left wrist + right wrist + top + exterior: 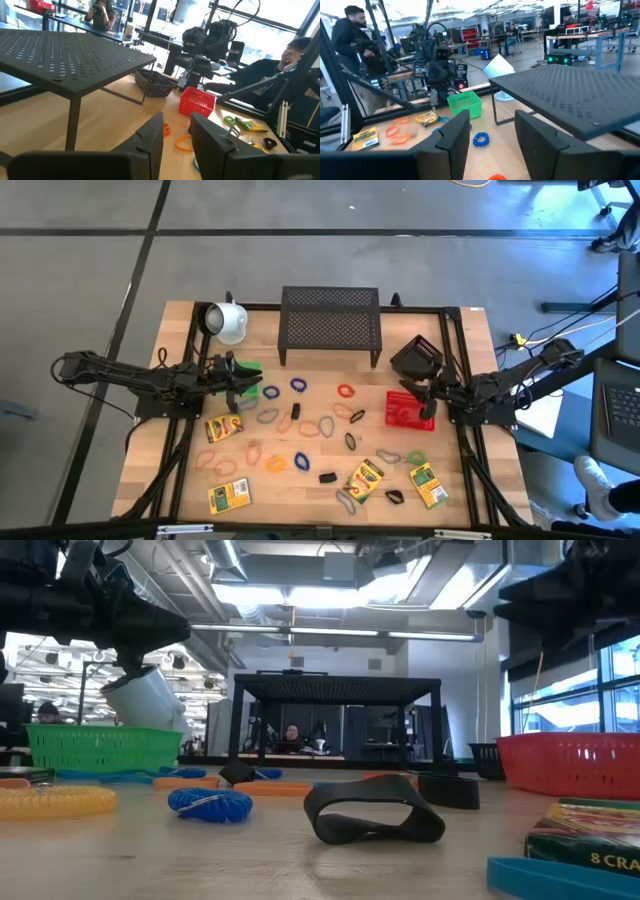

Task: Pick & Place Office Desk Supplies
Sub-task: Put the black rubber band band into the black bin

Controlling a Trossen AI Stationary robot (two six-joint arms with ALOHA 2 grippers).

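High view shows thin rubber-band loops [301, 460], soft and light, lying with stiffer yellow-and-green cardboard crayon boxes [223, 428] over the centre of the wooden table [470, 380]. Bands need pinching across one strand, I think. Left pincer [243, 380] and right pincer [421, 392] hover apart, empty.

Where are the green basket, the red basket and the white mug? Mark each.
green basket [465, 104], right wrist view, front wall.
red basket [197, 101], left wrist view, side wall.
white mug [230, 323], high view, its side.
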